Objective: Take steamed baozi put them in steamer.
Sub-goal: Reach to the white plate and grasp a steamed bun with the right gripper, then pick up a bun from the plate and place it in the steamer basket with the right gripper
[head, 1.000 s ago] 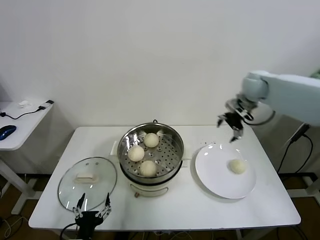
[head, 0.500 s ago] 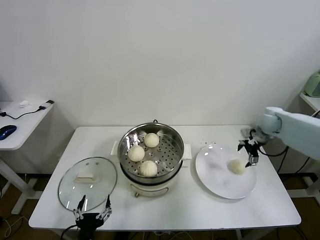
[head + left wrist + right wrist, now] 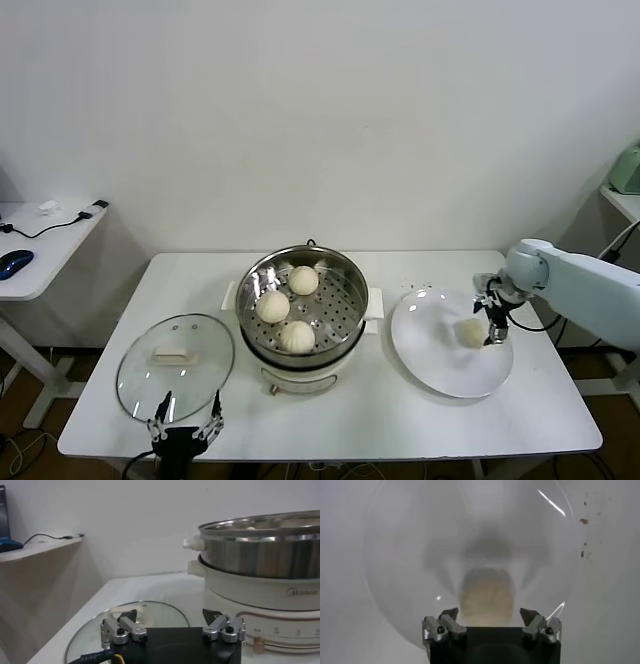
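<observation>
Three steamed baozi (image 3: 271, 306) lie in the steamer (image 3: 345, 262), a shiny steel pot on a white base at the table's middle. Another cream baozi (image 3: 469, 333) rests on the white plate (image 3: 440, 372) to the right. My right gripper (image 3: 491, 322) is down on that bun's right side. In the right wrist view the baozi (image 3: 486, 597) sits between the open fingers of the right gripper (image 3: 489, 613), with a small gap on each side. My left gripper (image 3: 183, 420) waits open at the table's front edge, near the lid.
A round glass lid (image 3: 175, 365) with a white handle lies flat left of the steamer; the left wrist view shows the lid (image 3: 155, 611) just ahead of the left gripper (image 3: 170, 614) and the steamer (image 3: 260, 550) beyond. A side table with a cable stands far left.
My right gripper has come down from above the plate's far edge to the baozi on the plate and now straddles it. The left arm has not moved.
</observation>
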Tool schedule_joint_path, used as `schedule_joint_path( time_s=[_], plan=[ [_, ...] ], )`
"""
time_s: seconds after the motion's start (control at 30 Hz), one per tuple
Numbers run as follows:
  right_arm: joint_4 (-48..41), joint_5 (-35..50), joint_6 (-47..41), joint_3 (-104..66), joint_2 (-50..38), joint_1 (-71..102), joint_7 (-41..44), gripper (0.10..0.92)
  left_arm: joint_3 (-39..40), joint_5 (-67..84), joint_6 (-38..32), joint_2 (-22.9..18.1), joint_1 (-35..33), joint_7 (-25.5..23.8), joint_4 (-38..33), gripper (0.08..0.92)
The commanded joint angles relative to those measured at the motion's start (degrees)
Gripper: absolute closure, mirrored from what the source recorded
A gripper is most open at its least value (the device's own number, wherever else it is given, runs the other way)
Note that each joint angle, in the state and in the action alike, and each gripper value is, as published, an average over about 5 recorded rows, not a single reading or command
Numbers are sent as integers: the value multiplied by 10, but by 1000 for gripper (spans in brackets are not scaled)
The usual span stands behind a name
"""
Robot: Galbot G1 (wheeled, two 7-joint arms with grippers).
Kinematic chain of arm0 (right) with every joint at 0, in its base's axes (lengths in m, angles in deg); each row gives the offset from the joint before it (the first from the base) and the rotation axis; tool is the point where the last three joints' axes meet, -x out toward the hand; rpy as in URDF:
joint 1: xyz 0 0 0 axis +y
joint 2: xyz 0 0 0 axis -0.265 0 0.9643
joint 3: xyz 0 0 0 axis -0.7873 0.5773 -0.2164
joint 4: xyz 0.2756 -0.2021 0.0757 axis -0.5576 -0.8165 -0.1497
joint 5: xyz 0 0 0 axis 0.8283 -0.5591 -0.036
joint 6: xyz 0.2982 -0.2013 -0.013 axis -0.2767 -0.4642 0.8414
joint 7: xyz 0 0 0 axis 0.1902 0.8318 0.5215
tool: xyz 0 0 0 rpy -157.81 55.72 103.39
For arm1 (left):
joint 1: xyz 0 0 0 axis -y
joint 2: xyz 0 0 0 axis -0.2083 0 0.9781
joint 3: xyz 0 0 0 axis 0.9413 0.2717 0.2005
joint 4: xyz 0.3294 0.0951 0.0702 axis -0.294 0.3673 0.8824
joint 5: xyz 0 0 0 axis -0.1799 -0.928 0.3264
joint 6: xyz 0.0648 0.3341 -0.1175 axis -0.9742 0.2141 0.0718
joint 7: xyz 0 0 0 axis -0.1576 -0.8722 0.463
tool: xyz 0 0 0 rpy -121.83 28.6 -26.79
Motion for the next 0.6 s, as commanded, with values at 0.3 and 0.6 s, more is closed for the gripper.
schedule_joint_path(
  time_s=[0.3, 0.6],
  plan=[
    [27, 3, -15, 17, -1, -48, 4, 461, -1, 0, 1, 2, -6, 0, -4, 177],
    [136, 221, -26, 253, 44, -356, -1, 474, 4, -3, 2, 2, -6, 0, -8, 177]
  ],
)
